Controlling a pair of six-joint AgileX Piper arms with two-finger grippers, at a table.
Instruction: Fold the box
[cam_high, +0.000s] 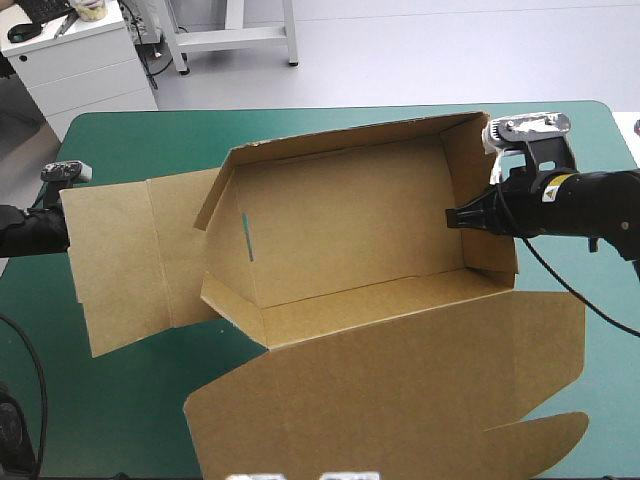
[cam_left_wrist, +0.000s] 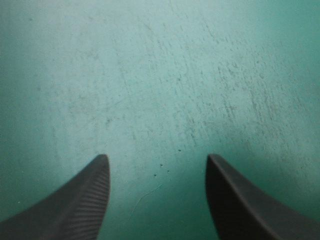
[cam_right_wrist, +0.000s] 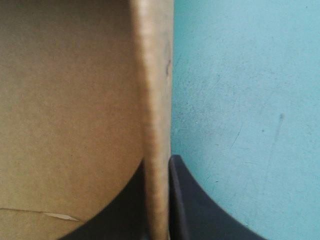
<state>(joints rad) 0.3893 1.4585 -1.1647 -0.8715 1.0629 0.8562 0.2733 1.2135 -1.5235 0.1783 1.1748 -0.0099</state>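
The brown box (cam_high: 340, 230) stands mid-table as an open tray, with its back, left and right walls raised. Its lid (cam_high: 400, 390) lies flat toward the table's front edge. A wide side flap (cam_high: 120, 260) sticks out to the left, raised above the table. My right gripper (cam_high: 455, 217) is shut on the top edge of the right wall (cam_right_wrist: 155, 75), one black finger inside the box and one outside. My left gripper (cam_left_wrist: 156, 156) is open over bare teal-green cover (cam_left_wrist: 160, 75) with nothing between its fingers. In the high view it reaches in from the table's left edge, its fingers hidden under the raised flap.
Bare teal-green cover (cam_high: 130, 140) shows behind the box and at the front left corner. The lid's rounded tab (cam_high: 540, 440) reaches toward the front right corner. A white cabinet (cam_high: 80, 60) stands beyond the table's back left corner.
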